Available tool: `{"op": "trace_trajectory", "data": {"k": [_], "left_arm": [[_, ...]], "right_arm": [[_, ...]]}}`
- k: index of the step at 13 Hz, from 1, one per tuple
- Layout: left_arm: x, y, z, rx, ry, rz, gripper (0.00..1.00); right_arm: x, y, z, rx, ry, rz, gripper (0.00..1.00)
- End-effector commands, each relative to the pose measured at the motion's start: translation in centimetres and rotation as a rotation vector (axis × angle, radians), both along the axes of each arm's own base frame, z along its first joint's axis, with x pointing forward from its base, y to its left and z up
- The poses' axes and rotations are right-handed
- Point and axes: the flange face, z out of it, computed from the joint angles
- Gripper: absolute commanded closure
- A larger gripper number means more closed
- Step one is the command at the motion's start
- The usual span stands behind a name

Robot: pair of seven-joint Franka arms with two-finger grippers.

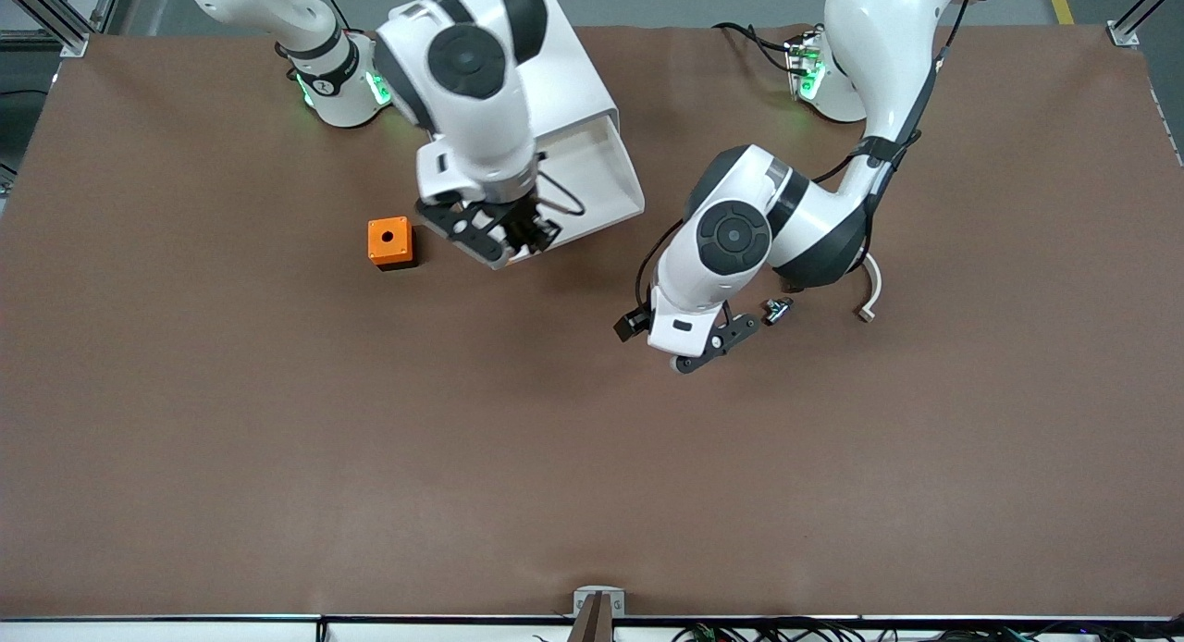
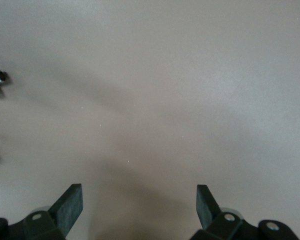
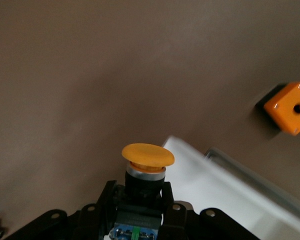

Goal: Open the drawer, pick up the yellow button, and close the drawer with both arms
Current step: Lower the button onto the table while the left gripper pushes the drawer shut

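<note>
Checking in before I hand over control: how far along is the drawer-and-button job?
Done: the drawer stands pulled out. In hand: the right gripper is shut on the button, lifted over the drawer's corner. Left: closing the drawer; the left gripper hangs open over bare table, holding nothing.

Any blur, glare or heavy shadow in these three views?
Front view: sharp, soft arm shadows on the table. Left wrist view: pale, washed out, broad diffuse shadow. Right wrist view: the orange cube and the drawer are smeared; the button is crisp.
</note>
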Motion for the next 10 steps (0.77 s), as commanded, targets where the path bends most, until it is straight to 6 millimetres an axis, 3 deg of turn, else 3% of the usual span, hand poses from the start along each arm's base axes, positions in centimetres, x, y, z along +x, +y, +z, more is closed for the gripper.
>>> {"op": "trace_trajectory", "data": {"k": [1,6,9,10], "left_arm": [[-2.2,-1.8,0.8,0.022,-0.03,-0.028,0.0],[-5.0,-5.1,1.4,0.018,-0.035,-0.069,0.0],[-7.2,-7.4,1.6,0.017,-0.035,-0.09,0.0],[-7.8,-8.0,1.6,0.02,-0.034,-0.087,0.0]], "right_arm": [[3.9,-8.4,1.0,0.022,0.069,0.128,1.0],[10.4,-24.9,-1.5,0.039,0.105,0.32,1.0],[14.3,-35.0,-7.3,0.039,0.083,0.425,1.0],[15.2,-37.3,-9.1,0.037,0.066,0.459,1.0]]}}
